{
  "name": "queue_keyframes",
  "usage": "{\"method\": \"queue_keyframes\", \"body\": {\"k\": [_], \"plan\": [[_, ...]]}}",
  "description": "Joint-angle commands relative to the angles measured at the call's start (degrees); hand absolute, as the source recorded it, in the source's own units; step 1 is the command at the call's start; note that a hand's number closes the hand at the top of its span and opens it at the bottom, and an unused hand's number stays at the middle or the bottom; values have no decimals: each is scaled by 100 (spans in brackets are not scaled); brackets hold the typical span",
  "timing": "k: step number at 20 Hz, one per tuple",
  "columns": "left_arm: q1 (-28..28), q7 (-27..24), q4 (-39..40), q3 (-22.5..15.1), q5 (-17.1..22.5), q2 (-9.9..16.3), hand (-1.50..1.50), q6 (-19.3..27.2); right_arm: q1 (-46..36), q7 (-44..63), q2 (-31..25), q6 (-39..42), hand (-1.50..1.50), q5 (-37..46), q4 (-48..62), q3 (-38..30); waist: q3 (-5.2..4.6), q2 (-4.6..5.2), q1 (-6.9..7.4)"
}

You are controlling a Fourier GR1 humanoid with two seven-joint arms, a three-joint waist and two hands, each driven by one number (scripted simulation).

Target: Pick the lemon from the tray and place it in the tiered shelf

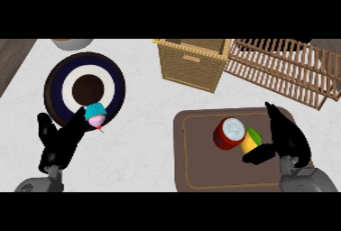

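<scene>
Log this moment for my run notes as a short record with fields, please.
tray: brown tray at lower right of the counter
lemon: lemon on the tray, beside a red can
right hand: right hand open beside the lemon, thumb under it
left hand: left hand open, at lower left
shelf: wooden tiered shelf at upper right, nothing in it yet
other: wicker basket; cupcake on a dark plate
</scene>
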Motion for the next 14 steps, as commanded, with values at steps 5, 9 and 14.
{"method": "queue_keyframes", "body": {"k": [5,9,14], "plan": [[204,83,-263,125,-266,-229,0,-54,387,-779,196,-182,-150,344,115,-367,-1,-2,-10],[-209,-193,501,295,-299,-315,0,-171,-57,-1107,577,-611,-150,637,935,-303,-2,4,-12],[40,262,-278,239,-405,-384,0,-143,-41,-1442,701,-467,-150,630,1137,-403,-1,1,-1]]}}
